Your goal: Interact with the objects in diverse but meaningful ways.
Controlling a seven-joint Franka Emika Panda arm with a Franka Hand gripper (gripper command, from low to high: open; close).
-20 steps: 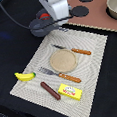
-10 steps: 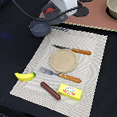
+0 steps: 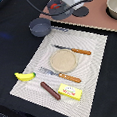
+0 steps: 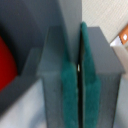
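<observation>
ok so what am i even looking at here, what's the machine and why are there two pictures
It's one robot arm with a two-finger gripper. One picture comes from a camera off the arm, looking down at a placemat. On the mat lie a plate, a knife, a fork, a banana, a sausage and a yellow packet. A saucepan sits beside the mat. The other picture is a close-up from the wrist: the green pads are pinching the edge of a grey pan.
</observation>
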